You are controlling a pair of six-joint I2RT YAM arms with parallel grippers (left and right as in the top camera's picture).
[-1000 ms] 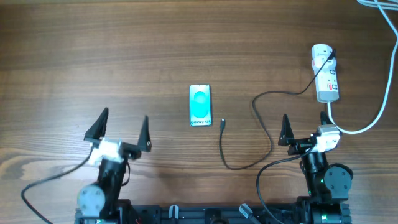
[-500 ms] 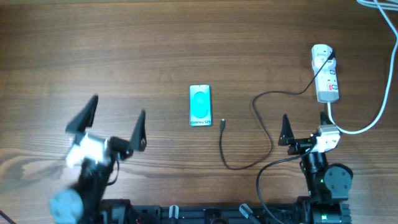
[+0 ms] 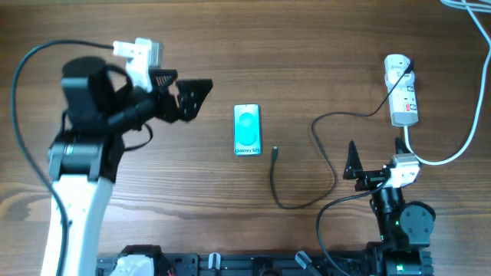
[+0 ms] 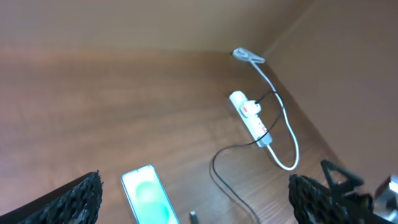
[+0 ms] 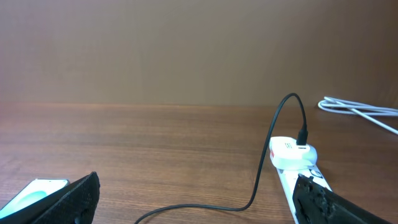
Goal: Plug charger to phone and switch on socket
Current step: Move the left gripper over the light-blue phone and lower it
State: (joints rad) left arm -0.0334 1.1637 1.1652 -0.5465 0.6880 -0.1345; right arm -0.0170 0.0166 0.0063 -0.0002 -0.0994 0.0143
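Matt wood-grain table (image 3: 253, 38), glossy-screened phone (image 3: 247, 129), white plastic socket (image 3: 403, 100)

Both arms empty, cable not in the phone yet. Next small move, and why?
Probably lower the left gripper onto the phone to steady it: its open jaws hover near the phone's left side, and the charger tip lies loose beside the phone, unplugged. The right gripper sits open, farther off.
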